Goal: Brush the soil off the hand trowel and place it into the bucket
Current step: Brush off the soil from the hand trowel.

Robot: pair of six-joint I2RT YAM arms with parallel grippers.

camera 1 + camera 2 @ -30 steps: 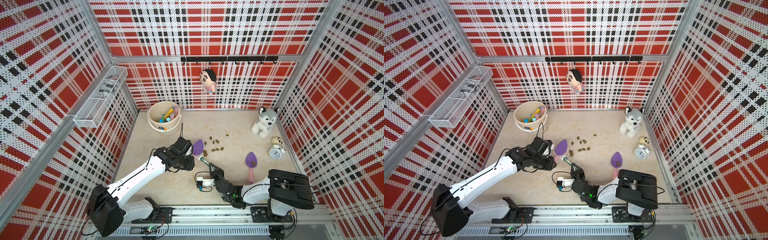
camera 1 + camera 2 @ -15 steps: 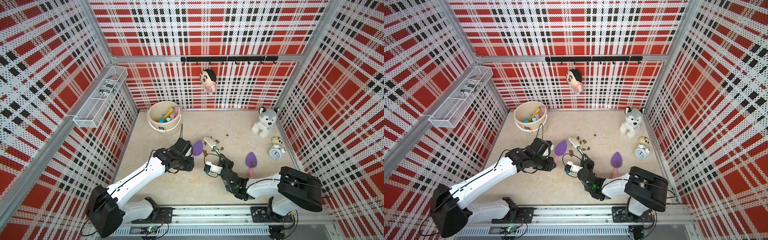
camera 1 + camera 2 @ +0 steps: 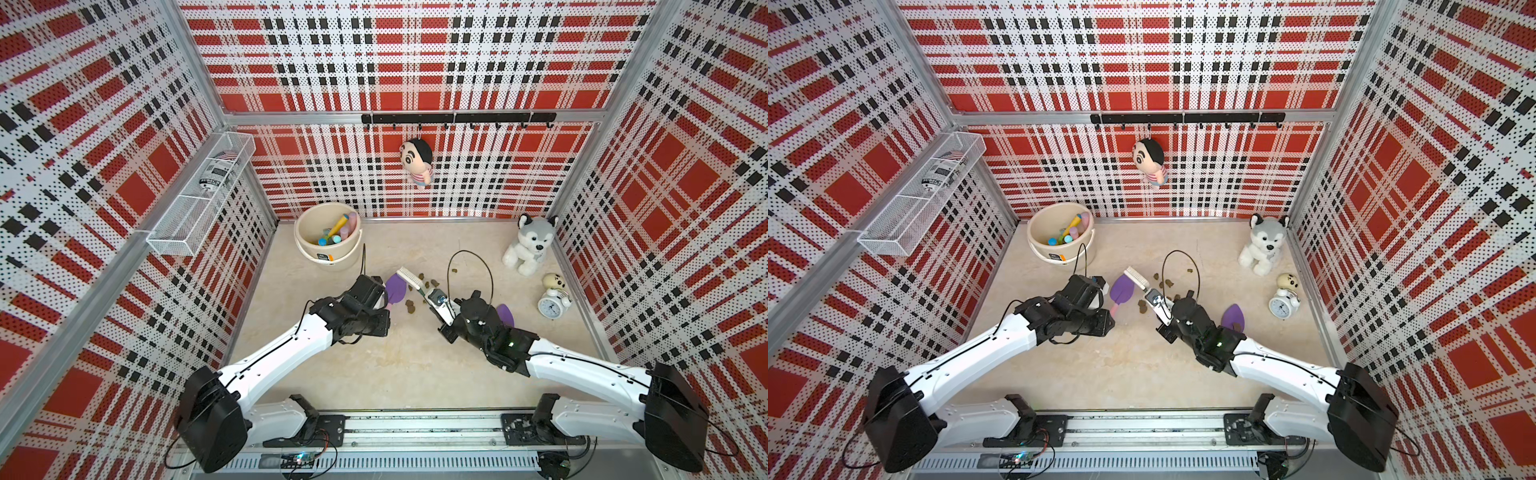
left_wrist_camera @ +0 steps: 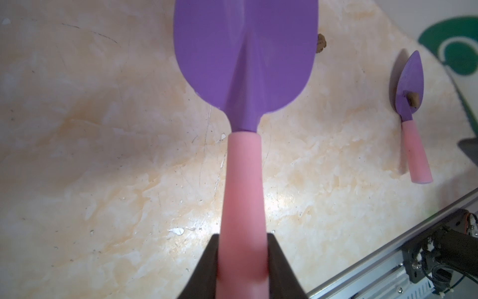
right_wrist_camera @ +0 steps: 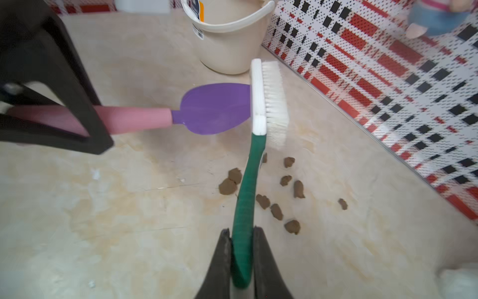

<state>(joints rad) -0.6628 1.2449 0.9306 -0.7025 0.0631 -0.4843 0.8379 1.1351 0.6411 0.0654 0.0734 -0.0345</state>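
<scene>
Plaid walls (image 3: 415,62), beige marbled floor (image 3: 374,374) — brushing far from its end, by the look of it.

Pinched on the pink handle of the hand trowel (image 5: 214,108) with the left gripper (image 4: 243,240), blade seemingly clean. Clamped tight on the green handle of the brush (image 5: 269,103) with the right gripper (image 5: 241,248), bristles at the blade's tip. Scattered at the trowel's three o'clock: the soil (image 5: 292,226). Left to do: brushing it up, then carrying to the bucket (image 3: 345,259), eleven o'clock from the trowel, toys (image 3: 336,232) inside, path apparently open. At four o'clock, a second trowel (image 4: 411,85) bearing one lump — plush husky (image 3: 530,249) and alarm clock (image 3: 552,305) at two o'clock, clear of the way.
</scene>
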